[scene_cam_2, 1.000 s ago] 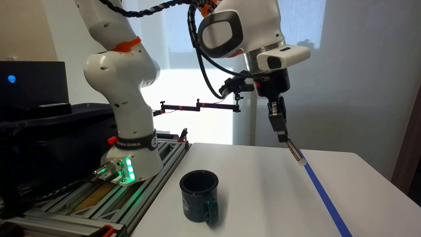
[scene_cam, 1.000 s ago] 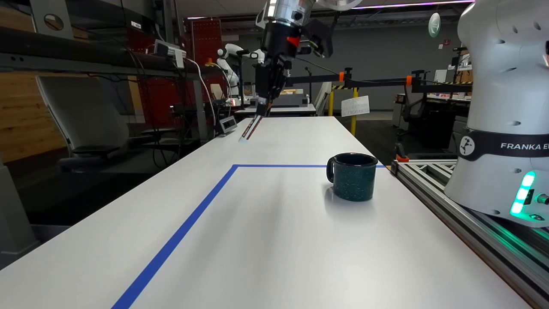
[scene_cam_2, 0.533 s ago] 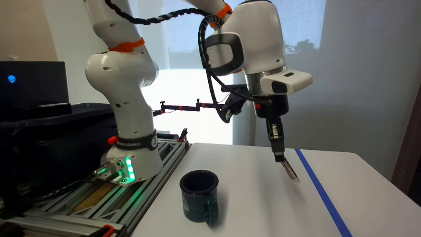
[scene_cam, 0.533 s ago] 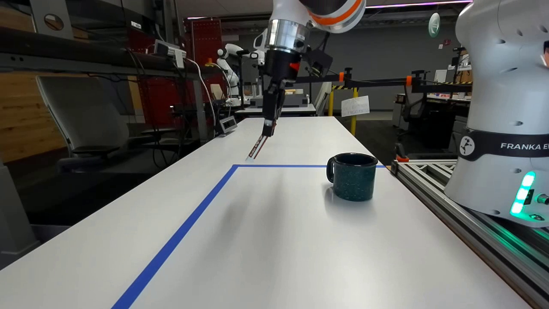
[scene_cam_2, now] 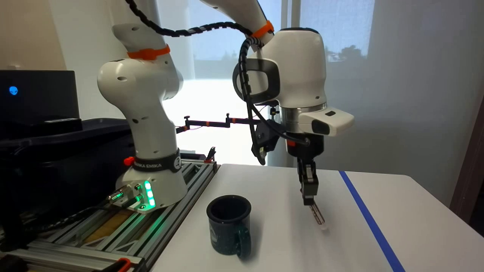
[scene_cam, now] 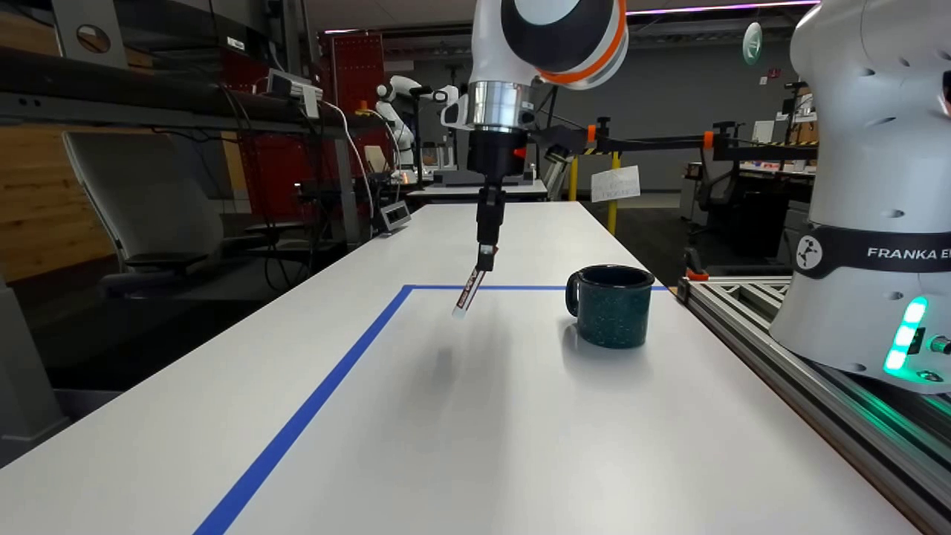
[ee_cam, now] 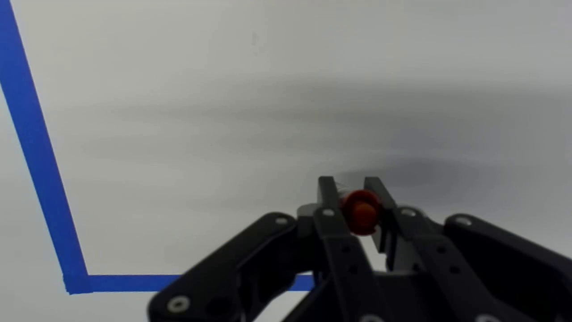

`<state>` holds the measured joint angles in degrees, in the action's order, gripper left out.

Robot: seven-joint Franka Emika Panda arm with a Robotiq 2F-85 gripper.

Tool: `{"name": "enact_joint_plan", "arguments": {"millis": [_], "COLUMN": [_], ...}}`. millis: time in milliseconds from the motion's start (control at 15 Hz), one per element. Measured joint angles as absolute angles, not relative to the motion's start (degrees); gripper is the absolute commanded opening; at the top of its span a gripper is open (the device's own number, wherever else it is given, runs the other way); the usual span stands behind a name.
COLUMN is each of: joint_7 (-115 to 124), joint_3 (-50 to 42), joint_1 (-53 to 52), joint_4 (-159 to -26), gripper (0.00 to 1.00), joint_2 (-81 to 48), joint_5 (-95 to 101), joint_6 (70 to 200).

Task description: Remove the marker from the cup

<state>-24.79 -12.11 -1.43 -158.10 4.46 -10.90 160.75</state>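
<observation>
The cup (scene_cam: 614, 308) is a dark teal-green mug. It stands upright on the white table, and it also shows in an exterior view (scene_cam_2: 226, 236). It is out of the wrist view. My gripper (scene_cam: 485, 260) is shut on the marker (scene_cam: 469, 291), beside the cup and above the table. The marker hangs tilted below the fingertips (scene_cam_2: 309, 201), its pale end pointing down; it shows in an exterior view (scene_cam_2: 317, 214) too. In the wrist view its red end (ee_cam: 361, 213) sits between the two fingers (ee_cam: 351, 183). Nothing sticks out of the cup.
Blue tape (scene_cam: 327, 390) marks lines on the white table (scene_cam: 446, 461). The robot's base (scene_cam: 869, 312) stands on a metal rail frame along the table edge near the cup. A small grey device (scene_cam: 395, 215) stands at the far table edge.
My gripper has moved down toward the table and sideways nearer to the cup with the marker held. It has turned more upright. The cup has not moved.
</observation>
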Motion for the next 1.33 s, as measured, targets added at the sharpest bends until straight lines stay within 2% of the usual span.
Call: {"name": "enact_joint_plan", "arguments": {"millis": [800,1333], "joint_7": [-31.82,-29.09], "joint_3": [-13.53,-12.85], "joint_1": [0.85,6.57], "joint_4": [-157.98,-157.55], "gripper": [0.05,0.05], "joint_2": [0.02,-0.98], "joint_5": [-9.89,2.59], "joint_6": [161.85,161.95]}}
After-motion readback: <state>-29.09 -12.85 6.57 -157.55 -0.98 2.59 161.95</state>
